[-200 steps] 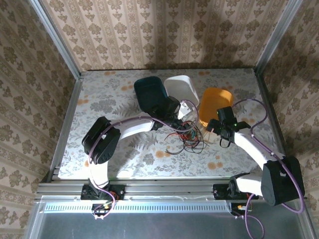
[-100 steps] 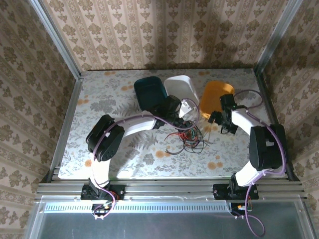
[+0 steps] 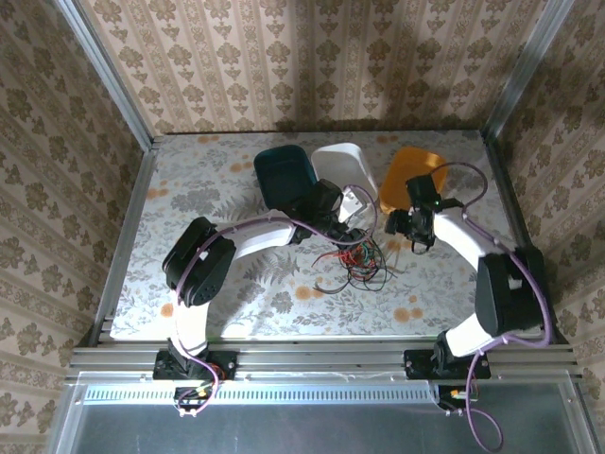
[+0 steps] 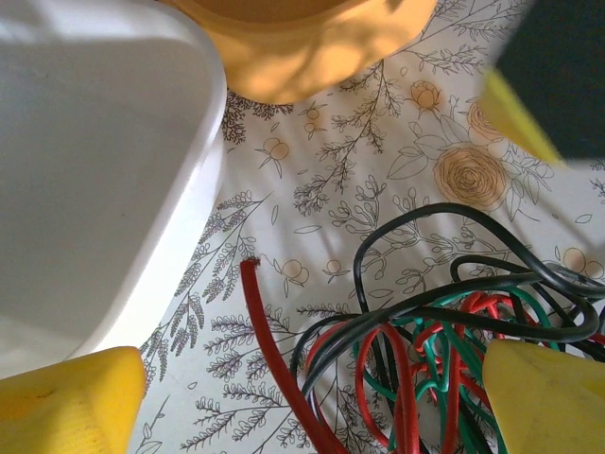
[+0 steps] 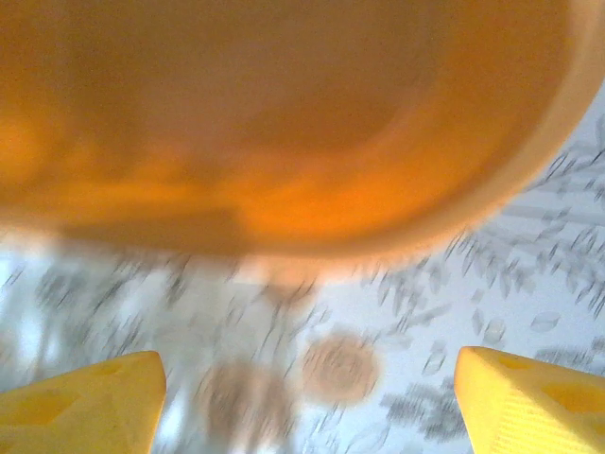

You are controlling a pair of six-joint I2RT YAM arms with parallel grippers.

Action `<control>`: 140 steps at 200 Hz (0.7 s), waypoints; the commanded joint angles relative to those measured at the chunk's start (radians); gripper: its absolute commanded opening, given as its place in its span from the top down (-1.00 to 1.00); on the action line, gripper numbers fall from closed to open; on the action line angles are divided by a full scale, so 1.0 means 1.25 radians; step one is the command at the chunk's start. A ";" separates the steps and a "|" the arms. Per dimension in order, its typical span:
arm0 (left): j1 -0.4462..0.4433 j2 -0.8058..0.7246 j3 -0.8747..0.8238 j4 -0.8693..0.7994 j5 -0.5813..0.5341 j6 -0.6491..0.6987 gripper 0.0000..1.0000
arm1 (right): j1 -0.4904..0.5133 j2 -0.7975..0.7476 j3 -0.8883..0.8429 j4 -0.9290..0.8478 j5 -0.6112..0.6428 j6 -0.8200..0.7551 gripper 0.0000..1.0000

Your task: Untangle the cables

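The cables [image 3: 359,263] lie in one red, black and green heap mid-table [image 3: 236,303]. The left end effector [image 4: 312,407] hangs over the heap's far edge, jaws wide open and holding nothing. Most of the knot sits between its fingers, crowded toward the right one.

A red strand [image 4: 269,340] ends free on the heap's left side, clear of the white tub [image 4: 104,189]. That loose end looks like the best pick. Close on it alone, low by the table, then draw it out slowly so the loops slide rather than tighten.

The right end effector [image 5: 302,407] is open and empty over bare table, facing the orange tub [image 5: 284,113]; its view is blurred. It would do best to hold down a black loop [image 4: 425,227] on the knot's other side and stay off the tub's rim.
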 commanded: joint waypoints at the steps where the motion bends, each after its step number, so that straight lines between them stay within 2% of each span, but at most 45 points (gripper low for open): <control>1: 0.004 0.004 0.010 -0.002 0.029 -0.004 -0.84 | 0.039 -0.060 -0.058 -0.020 -0.104 -0.022 -0.45; 22: 0.005 0.005 0.007 -0.005 0.031 0.000 -0.83 | 0.062 -0.120 -0.097 -0.020 -0.157 -0.038 -0.32; 45: 0.005 0.009 0.013 -0.014 0.038 0.008 -0.81 | 0.064 -0.134 -0.133 0.025 -0.178 -0.041 -0.03; 81: 0.003 0.013 0.020 -0.029 0.040 0.015 -0.80 | 0.066 -0.033 -0.113 0.080 -0.225 -0.042 0.32; 110: 0.001 0.020 0.016 -0.031 0.028 0.017 -0.80 | 0.069 0.019 -0.089 0.095 -0.223 -0.054 0.43; 140: 0.000 0.040 0.017 -0.023 0.023 0.012 -0.76 | 0.069 0.021 -0.079 0.093 -0.220 -0.057 0.81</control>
